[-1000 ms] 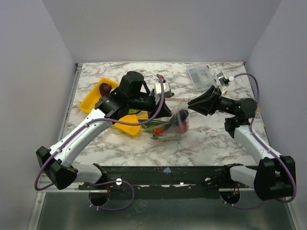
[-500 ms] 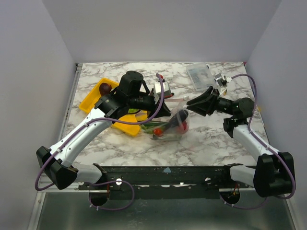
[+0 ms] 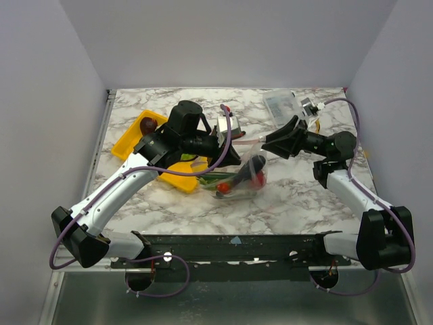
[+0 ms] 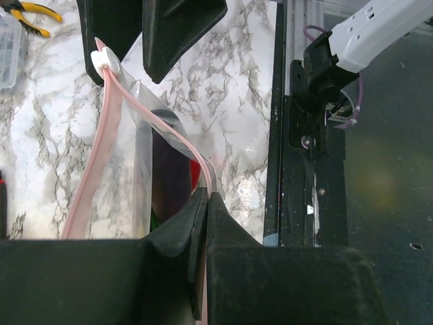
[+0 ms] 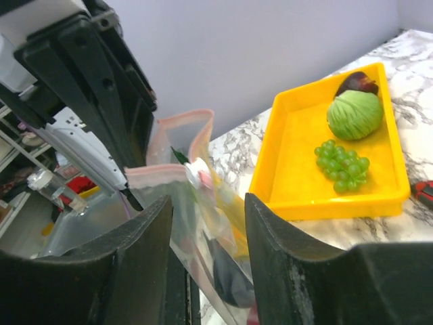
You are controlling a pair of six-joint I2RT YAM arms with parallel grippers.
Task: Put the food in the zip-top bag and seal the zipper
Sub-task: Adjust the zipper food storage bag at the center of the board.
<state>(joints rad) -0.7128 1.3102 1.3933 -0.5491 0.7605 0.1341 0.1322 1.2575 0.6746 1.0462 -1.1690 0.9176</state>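
The zip-top bag lies mid-table, its mouth raised. Through it show a red tomato, a dark eggplant and green stalks. My left gripper is shut on the near end of the pinkish zipper, jaws pressed together. The zipper's white slider sits at the far end. My right gripper is open, its jaws either side of the slider and the bag's top, not touching either. In the right wrist view it is at the bottom.
A yellow tray left of the bag holds a green cabbage, grapes and a dark purple piece. A rigid clear compartment box and yellow-handled pliers lie at the back right. A red-handled tool lies by the tray.
My right gripper has moved a little left and back, closing in on the slider end of the bag. The left arm and the bag have stayed put.
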